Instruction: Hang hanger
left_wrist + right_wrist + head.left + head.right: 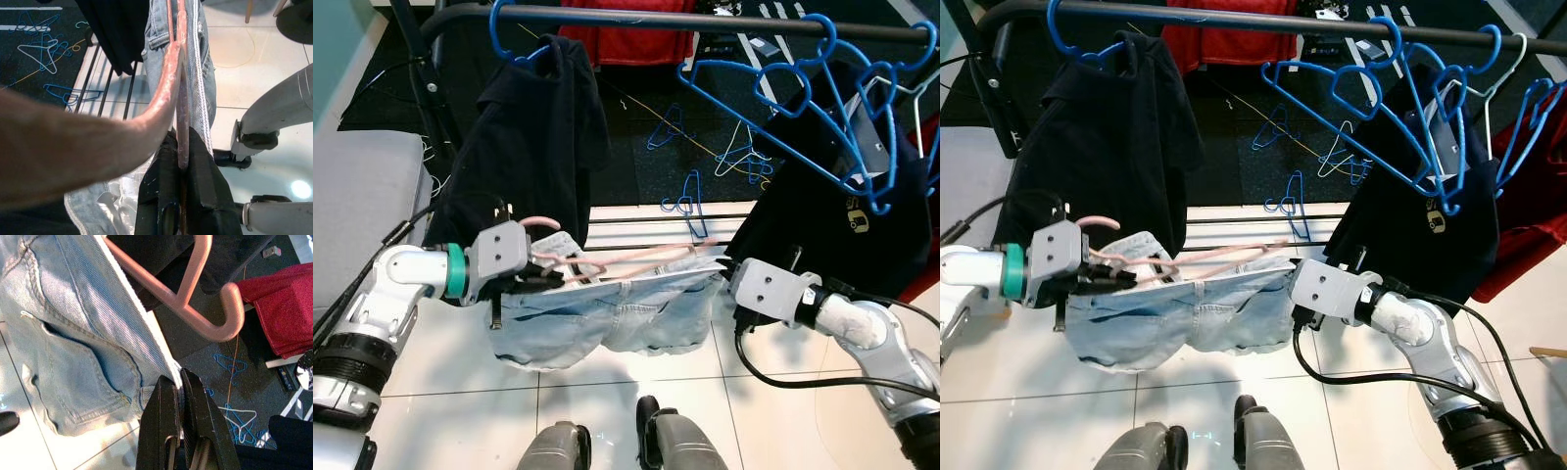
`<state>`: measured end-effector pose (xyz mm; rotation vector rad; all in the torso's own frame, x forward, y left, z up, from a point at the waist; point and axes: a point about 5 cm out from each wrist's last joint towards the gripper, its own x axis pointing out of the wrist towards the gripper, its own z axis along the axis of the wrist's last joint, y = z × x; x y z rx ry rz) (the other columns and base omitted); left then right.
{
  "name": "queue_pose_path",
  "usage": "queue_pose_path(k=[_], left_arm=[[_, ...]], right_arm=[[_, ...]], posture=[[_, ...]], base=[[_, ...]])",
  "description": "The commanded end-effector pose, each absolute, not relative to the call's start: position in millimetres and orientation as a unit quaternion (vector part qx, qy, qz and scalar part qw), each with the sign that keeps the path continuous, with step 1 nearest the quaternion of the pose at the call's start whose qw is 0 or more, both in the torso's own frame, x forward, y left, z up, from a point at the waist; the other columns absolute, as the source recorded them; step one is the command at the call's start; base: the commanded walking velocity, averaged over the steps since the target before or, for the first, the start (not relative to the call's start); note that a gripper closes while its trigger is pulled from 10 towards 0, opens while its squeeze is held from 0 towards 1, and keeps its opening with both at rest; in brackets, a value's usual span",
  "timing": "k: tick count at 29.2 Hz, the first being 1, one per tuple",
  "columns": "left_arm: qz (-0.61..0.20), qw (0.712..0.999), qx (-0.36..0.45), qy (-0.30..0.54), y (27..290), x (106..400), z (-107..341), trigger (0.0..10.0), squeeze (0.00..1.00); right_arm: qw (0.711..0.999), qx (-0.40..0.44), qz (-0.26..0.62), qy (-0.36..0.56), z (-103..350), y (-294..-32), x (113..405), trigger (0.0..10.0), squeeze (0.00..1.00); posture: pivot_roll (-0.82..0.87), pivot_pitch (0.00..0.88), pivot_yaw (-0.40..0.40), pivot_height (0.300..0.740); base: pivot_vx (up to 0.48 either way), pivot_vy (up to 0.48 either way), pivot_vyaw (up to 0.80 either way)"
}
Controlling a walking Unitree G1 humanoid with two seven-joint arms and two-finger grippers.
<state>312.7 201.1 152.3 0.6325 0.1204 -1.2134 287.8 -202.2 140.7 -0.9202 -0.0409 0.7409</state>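
Note:
A pink hanger [626, 262] lies level in front of me with light denim shorts [607, 318] held up beside it. My left gripper [543, 279] is shut on the hanger near its hook end, shown close up in the left wrist view [182, 147]. At the other end, my right gripper [724, 269] is shut on the shorts' white waistband edge [178, 377]. The pink hook [215, 318] curves beyond the denim [63, 333]. The black rail [705, 20] runs across above.
A black garment [533, 137] hangs from a blue hanger at the rail's left. Several empty blue hangers [783, 108] and another black garment [842, 215] hang at the right. Loose hangers [685, 196] lie on the dark mat. A grey sofa [357, 196] stands at the left.

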Motion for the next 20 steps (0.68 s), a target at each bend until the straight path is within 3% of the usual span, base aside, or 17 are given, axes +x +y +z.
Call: queue_pose_path(k=[1, 7, 13, 20], left_arm=[[-0.553, 0.773, 0.297, 0.093, 217.9, 307.0, 145.6, 10.0, 0.0], [-0.556, 0.757, 0.325, 0.112, 221.9, 304.2, 139.5, 10.0, 0.0], [-0.575, 0.733, 0.341, 0.124, 209.3, 299.1, 123.4, 10.0, 0.0], [-0.571, 0.737, 0.344, 0.11, 191.2, 303.3, 116.1, 10.0, 0.0]], right_arm=[[0.84, -0.449, 0.305, -0.002, 145.4, -226.3, 290.3, 10.0, 0.0], [0.839, -0.457, 0.296, -0.007, 150.1, -230.5, 293.5, 10.0, 0.0], [0.831, -0.468, 0.298, -0.038, 164.7, -223.4, 300.4, 10.0, 0.0], [0.818, -0.474, 0.315, -0.088, 192.0, -208.4, 303.2, 10.0, 0.0]], posture=[[-0.06, 0.147, 0.03, 0.74], [-0.05, 0.144, 0.03, 0.74], [-0.06, 0.138, 0.03, 0.74], [-0.06, 0.138, 0.03, 0.74]], base=[[0.0, 0.0, 0.0], [0.0, 0.0, 0.0], [0.0, 0.0, 0.0], [0.0, 0.0, 0.0]])
